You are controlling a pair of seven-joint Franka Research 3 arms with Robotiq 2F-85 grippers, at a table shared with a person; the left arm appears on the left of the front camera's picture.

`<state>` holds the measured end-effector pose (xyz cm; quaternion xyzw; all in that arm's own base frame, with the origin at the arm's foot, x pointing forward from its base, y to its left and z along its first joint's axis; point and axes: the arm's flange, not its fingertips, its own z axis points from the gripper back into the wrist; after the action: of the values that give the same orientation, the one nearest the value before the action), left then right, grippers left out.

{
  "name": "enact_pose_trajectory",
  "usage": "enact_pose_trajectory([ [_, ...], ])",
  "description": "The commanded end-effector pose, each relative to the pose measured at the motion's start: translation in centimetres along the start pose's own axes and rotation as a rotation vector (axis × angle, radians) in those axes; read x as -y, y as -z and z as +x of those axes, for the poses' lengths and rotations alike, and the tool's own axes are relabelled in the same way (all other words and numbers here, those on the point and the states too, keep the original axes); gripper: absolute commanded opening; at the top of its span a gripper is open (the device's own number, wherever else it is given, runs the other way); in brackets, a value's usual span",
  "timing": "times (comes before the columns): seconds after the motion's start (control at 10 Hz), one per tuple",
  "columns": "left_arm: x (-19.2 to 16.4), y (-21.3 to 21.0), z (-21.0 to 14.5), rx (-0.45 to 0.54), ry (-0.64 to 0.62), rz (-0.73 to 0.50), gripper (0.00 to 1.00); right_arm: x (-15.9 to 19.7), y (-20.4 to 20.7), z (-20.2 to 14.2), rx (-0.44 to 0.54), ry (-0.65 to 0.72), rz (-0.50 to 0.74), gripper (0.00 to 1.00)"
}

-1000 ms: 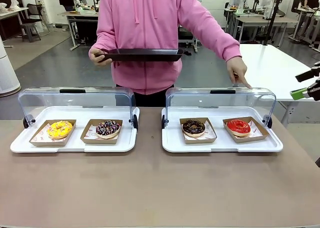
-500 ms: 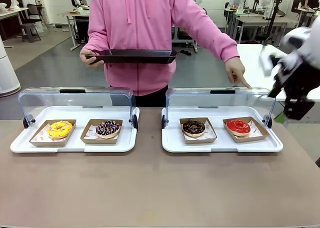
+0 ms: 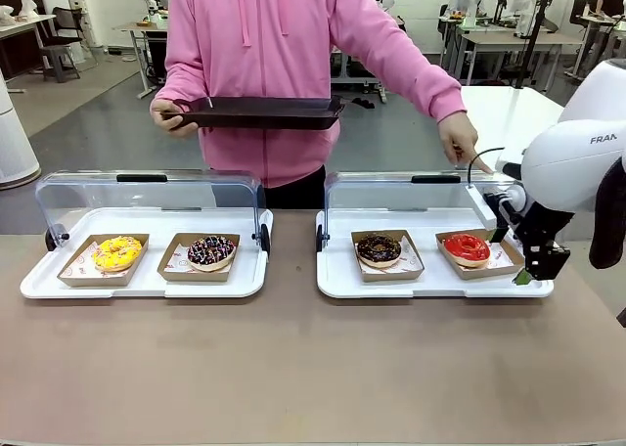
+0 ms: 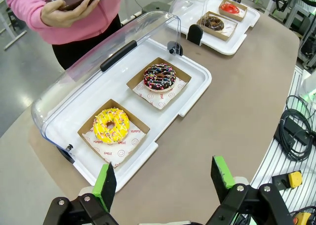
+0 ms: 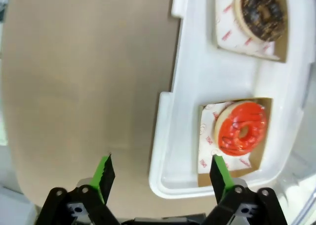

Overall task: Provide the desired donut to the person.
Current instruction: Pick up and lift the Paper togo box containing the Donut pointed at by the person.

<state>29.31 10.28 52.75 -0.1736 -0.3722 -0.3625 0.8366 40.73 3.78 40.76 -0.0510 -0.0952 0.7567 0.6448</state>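
Red donut [image 3: 467,247] sat in its card boat [image 3: 513,254] at the right end of the right white tray [image 3: 430,288], the person's hand [image 3: 463,139] pointing at it | I had both jaws wide, empty | I judged it light, soft, glaze smearable: pinch the card rim.

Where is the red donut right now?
The red donut sits at the right end of the right-hand tray, front view, beside the chocolate donut, near the right gripper.

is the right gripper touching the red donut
Apart. The front view shows the open right gripper at the right end of the white tray, with a clear gap between it and the red donut.
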Motion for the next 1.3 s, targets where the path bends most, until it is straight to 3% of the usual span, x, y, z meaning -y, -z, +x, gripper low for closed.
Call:
enact_pose_trajectory([
  [0.0,-0.1,-0.1,0.0,0.009,-0.006,-0.004,1.00,-1.1,-1.9,-0.4,0.060,-0.098,-0.055,1.00],
  [0.1,-0.1,-0.1,0.0,0.009,-0.006,-0.004,1.00,0.0,0.0,0.0,0.000,0.000,0.000,1.00],
  [0.5,-0.1,-0.1,0.0,0.009,-0.006,-0.004,1.00,0.0,-0.4,-0.3,0.005,-0.025,-0.010,1.00],
  [0.6,-0.1,-0.1,0.0,0.009,-0.006,-0.004,1.00,3.3,0.1,-3.2,0.081,-0.038,0.066,1.00],
  [0.7,-0.1,-0.1,0.0,0.009,-0.006,-0.004,1.00,4.5,0.9,-4.3,0.091,-0.049,0.069,1.00],
  [1.2,-0.1,-0.1,0.0,0.009,-0.006,-0.004,1.00,5.7,4.7,-5.1,0.062,-0.043,0.047,1.00],
])
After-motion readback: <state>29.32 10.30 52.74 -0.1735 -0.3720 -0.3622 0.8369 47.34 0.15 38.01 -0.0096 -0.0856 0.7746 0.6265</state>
